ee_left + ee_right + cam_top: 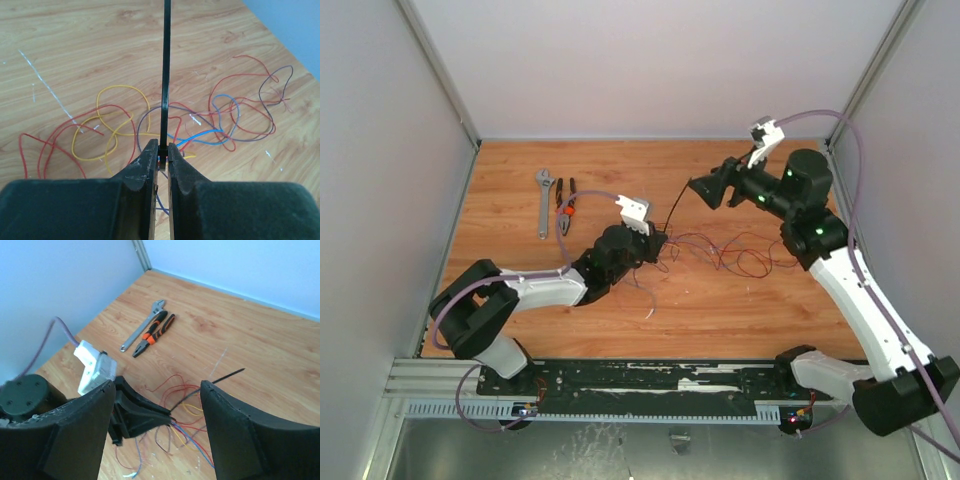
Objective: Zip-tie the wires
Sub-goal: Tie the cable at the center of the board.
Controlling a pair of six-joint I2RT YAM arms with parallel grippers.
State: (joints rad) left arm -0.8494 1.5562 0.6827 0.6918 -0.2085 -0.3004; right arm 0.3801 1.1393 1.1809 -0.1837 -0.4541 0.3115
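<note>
The left tool point(655, 243) is seen low over the middle of the table point(720, 310). In its own wrist view the left tool point(163, 150) is pressed together on the lower end of the zip tie point(165, 75). The dark strip is pinched between the two fingertips and is held straight up and away from them.

The wires point(225, 115) are spread loosely on the wood just beyond and under those fingertips, in red, yellow, blue and purple loops. A few strands are gathered right at the tip. Whether they are clamped as well cannot be told. From above, the wires point(730, 250) are found trailing from the left tool towards the right side of the table.

The zip tie point(675, 212) is slanted upward and away, its free end close to the right tool point(703, 190). In the right wrist view the right tool point(156, 385) is spread wide, with nothing held. The zip tie point(225, 376) is seen passing just beside one finger.

Farther back on the left, a wrench point(545, 200) and pliers point(565, 207) are laid side by side.
</note>
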